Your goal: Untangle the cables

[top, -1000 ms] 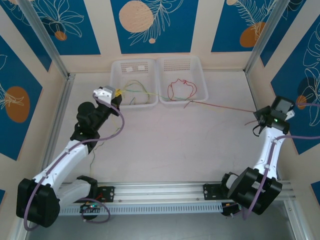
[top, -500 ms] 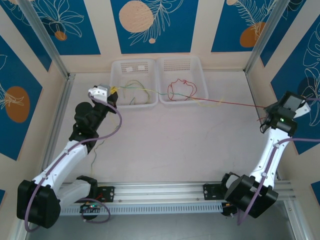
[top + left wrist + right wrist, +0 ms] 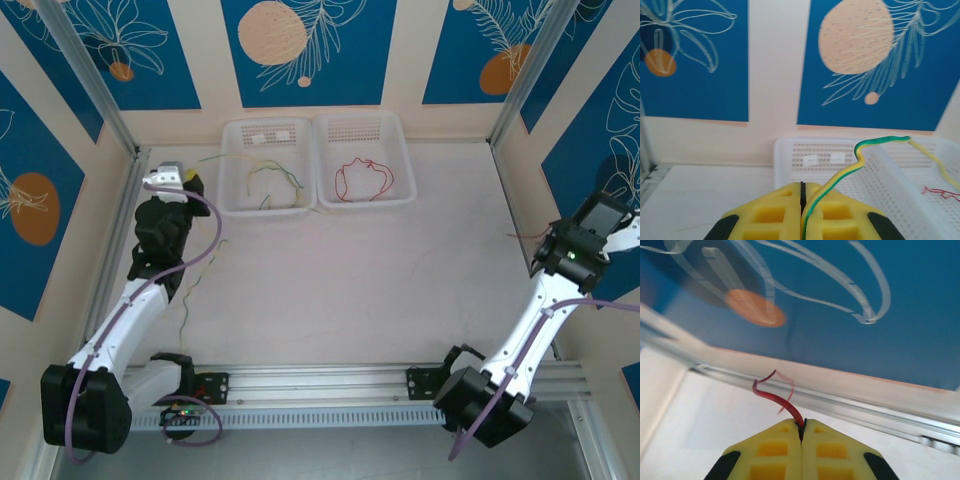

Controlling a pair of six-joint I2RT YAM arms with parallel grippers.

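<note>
a: state of the left gripper (image 3: 802, 186)?

b: pinched fully shut on the yellow-green cable (image 3: 860, 160). yellow fingertips pressed together, with the cable coming out from between them.

a: and where, measured from the left basket (image 3: 232, 170)?

b: just off its left wall, near the middle, not touching it. from the top, parked there at (image 3: 197, 182).

a: path of that cable?

b: up out of the grip, over the left basket's left rim, then on through the air above that basket. in the left wrist view, rising in a wavy arc above the basket's mesh wall (image 3: 790, 155).

a: right gripper (image 3: 802, 427)?

b: closed tight too, no gap between the pads. nipped onto a red cable end (image 3: 772, 395), only a short curly tip poking out past the fingertips.

a: position against the left basket?

b: far off to its right and a little nearer the arm bases, well past the right basket (image 3: 402, 150), close to the side wall (image 3: 548, 245).

a: other cables?

b: a looped red cable (image 3: 362, 180) inside the right basket, the one touching the left basket's right wall. lying loose, apart from both grippers.

a: anything nearer than the left basket?

b: a thin strand (image 3: 187, 305), towards the bases and to the left, beside the left arm. too fine to name the colour; cannot tell whether flat on the table or hanging.
</note>
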